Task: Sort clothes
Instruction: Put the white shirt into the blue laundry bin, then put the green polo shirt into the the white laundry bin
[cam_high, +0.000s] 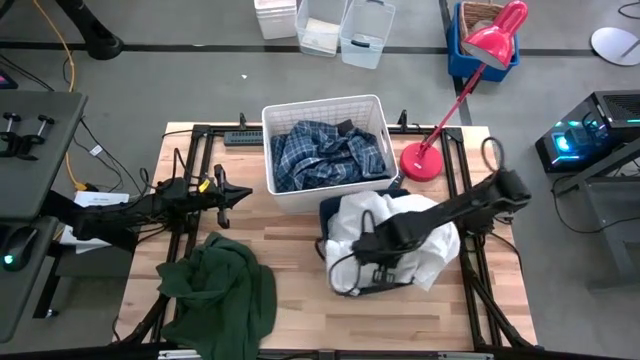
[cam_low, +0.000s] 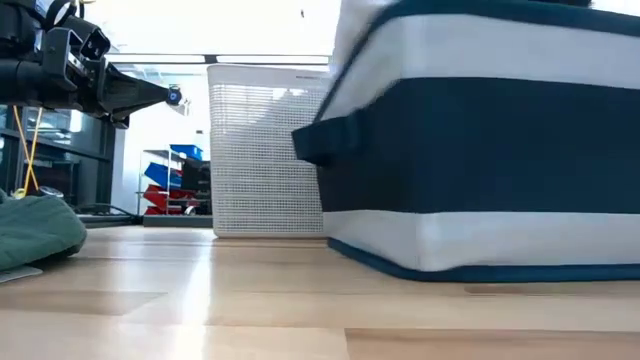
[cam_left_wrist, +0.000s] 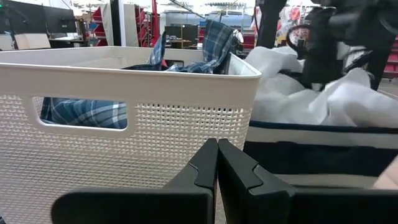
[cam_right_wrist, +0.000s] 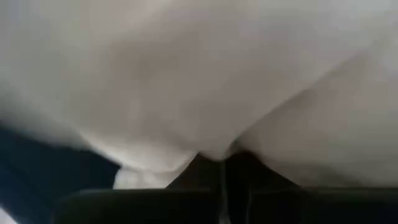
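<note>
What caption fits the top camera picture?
Right gripper reaches into white clothes, plaid shirt fills the basket, green garment waits.

**Three garment piles, three spots**

We see the blue-and-white plaid shirt (cam_high: 325, 155) crumpled inside the white basket (cam_high: 375, 103) at the desk's 12 o'clock edge. The dark green garment (cam_high: 222, 293) lies rumpled on the desk toward 7 o'clock. The white clothes (cam_high: 432, 245) are heaped high in the navy bin (cam_low: 480, 180), right of centre, spilling over its rim.
</note>
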